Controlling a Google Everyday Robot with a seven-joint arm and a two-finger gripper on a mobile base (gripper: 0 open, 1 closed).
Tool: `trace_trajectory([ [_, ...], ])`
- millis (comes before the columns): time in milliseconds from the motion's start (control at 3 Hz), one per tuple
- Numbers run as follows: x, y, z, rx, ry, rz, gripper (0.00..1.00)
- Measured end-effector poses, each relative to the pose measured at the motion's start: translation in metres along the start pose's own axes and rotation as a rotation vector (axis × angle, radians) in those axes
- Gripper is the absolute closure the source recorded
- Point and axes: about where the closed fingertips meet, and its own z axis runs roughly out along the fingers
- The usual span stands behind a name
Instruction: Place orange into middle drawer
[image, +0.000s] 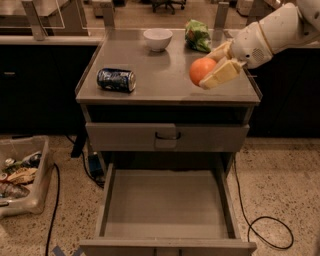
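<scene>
My gripper (212, 67) reaches in from the upper right on a white arm and is shut on the orange (201, 70), a round bright orange fruit. It holds the orange above the right front part of the grey cabinet top (165, 75). Below, a wide shallow grey drawer (165, 202) stands pulled out, its flat floor bare. The orange is above and behind the drawer, toward its right side.
A blue soda can (116, 79) lies on its side at the top's left. A white bowl (157, 39) and a green snack bag (198, 35) sit at the back. A shut drawer front with a black loop handle (167, 135) is above the open drawer. A bin of clutter (20, 175) stands on the floor at left; a black cable (265, 220) runs at right.
</scene>
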Motion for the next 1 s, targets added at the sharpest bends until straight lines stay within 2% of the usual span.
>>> trace_trajectory([
  [333, -0.024, 0.037, -0.046, 0.100, -0.066, 0.028, 1.00],
  [667, -0.041, 0.082, -0.074, 0.203, -0.107, 0.032, 1.00],
  [1000, -0.026, 0.125, -0.062, 0.219, -0.119, 0.079, 1.00],
])
